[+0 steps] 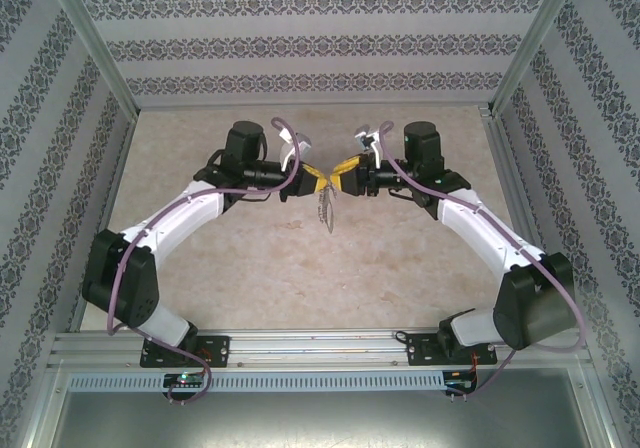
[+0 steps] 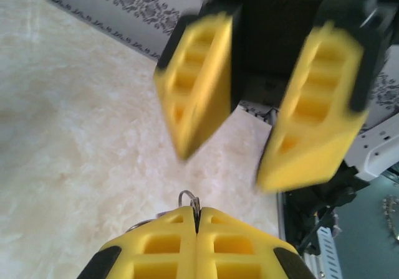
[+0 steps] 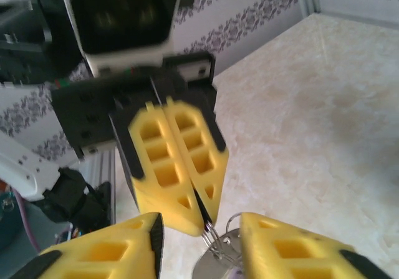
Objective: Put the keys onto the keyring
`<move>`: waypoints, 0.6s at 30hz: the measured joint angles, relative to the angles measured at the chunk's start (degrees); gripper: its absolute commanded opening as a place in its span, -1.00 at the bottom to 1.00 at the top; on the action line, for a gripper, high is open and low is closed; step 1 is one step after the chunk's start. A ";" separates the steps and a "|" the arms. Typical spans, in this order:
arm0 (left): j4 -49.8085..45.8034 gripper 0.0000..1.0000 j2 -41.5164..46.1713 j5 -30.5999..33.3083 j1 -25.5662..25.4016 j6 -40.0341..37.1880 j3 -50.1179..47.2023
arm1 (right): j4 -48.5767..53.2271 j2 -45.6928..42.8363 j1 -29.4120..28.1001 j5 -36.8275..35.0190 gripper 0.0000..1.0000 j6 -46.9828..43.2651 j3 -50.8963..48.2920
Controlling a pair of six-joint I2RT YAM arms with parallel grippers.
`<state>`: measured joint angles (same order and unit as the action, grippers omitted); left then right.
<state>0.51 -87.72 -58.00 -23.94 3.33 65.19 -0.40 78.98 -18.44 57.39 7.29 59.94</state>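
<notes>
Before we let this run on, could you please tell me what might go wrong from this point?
1. The left claw pinches the keyring only at its very tips, on a thin bit of wire; it may slip or twist out.
2. The right claw is open and sits closely around those tips; closing could catch the left claw rather than the metal.
3. The rest hangs free above the table and may swing.

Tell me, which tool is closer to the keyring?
Left. The left tool is shut on the keyring; the right tool is open, straddling it without gripping.
</notes>
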 measured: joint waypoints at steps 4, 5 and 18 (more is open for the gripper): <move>7.06 -1.00 1.97 3.76 0.00 3.08 -4.57 | -2.99 -4.66 1.75 -2.49 -0.08 1.66 -2.89; 8.81 -1.00 2.32 4.39 0.00 3.82 -5.25 | -3.61 -6.01 2.01 -3.45 -0.07 2.03 -3.82; 31.06 -1.00 3.89 5.53 0.00 15.43 -10.38 | -10.62 -14.67 -0.57 -18.73 0.06 4.98 -18.64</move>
<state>31.57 -83.83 -52.47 -23.94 18.76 54.81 -11.03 64.31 -19.00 38.65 12.27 41.30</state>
